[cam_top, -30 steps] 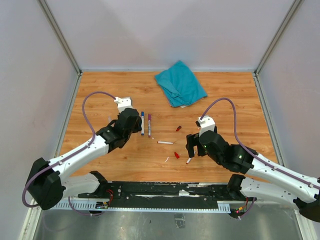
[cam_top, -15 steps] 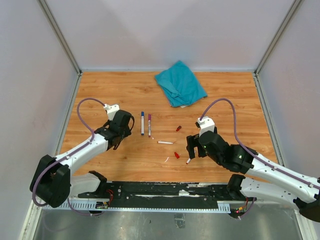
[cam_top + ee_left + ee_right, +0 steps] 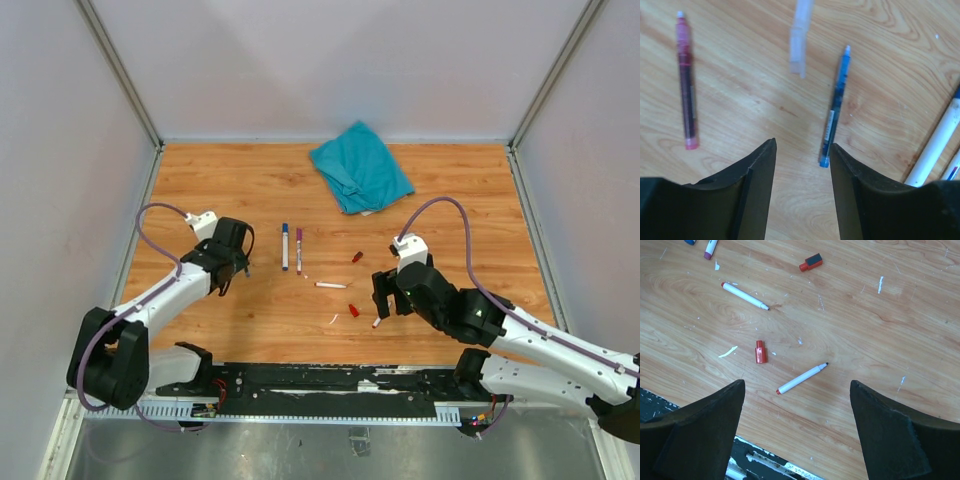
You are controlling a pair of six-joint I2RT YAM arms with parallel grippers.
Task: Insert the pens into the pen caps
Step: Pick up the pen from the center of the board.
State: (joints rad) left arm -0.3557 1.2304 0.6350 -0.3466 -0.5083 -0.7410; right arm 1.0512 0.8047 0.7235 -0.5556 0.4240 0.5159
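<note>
We are hovering our right fingers (image 3: 695, 425) wide open over a pen (image 3: 801, 379) on the table (image 3: 880, 340), a red cap (image 3: 759, 351) just beside it; a skewed pinch could roll it away. Our left fingers (image 3: 757, 170), part open and empty, are hanging near two side-by-side pens (image 3: 285, 248); the cloth (image 3: 360, 165) is lying beyond, blocking nothing.

Overhead camera looks down from behind; right wrist, close above table (image 3: 900, 330), shares red cap (image 3: 759, 352)
</note>
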